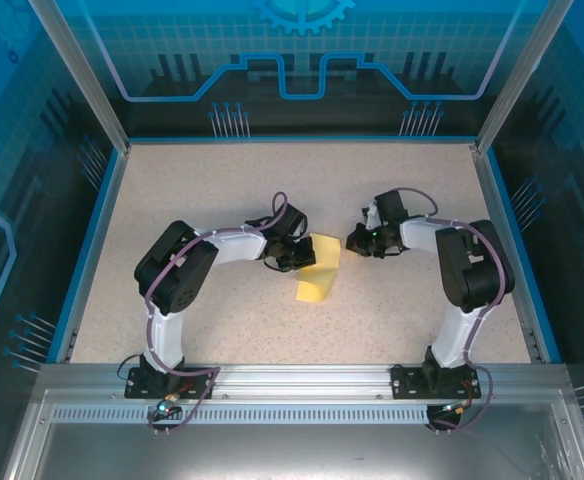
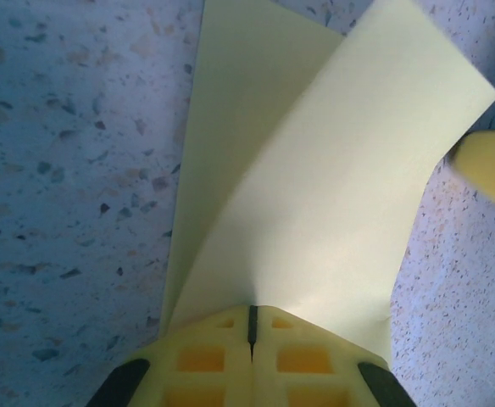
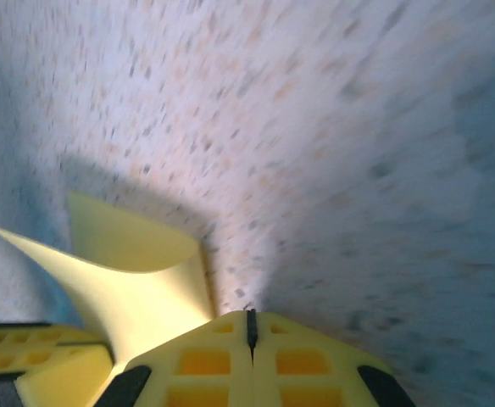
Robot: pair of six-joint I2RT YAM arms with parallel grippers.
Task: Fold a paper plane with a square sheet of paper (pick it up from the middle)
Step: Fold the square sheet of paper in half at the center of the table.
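The square sheet of paper [image 1: 318,270] is pale yellow and lies mid-table, folded over into a loose two-layer strip, not a pointed paper plane. In the left wrist view its two layers [image 2: 315,186] fan up and away from the jaw tips. My left gripper [image 1: 300,252] [image 2: 252,310] is shut on the sheet's left edge, at the fold. My right gripper [image 1: 356,240] [image 3: 250,315] is shut on nothing, just to the right of the sheet and low over the table. The right wrist view shows the curled sheet [image 3: 137,280] to its left, with the left gripper's fingers [image 3: 36,365] beside it.
The speckled beige table [image 1: 222,180] has a blue raised rim [image 1: 90,240] and clear walls on three sides. A metal rail [image 1: 292,375] carrying both arm bases runs along the near edge. A yellow fingertip of the right gripper [image 2: 489,165] shows at the left wrist view's right edge.
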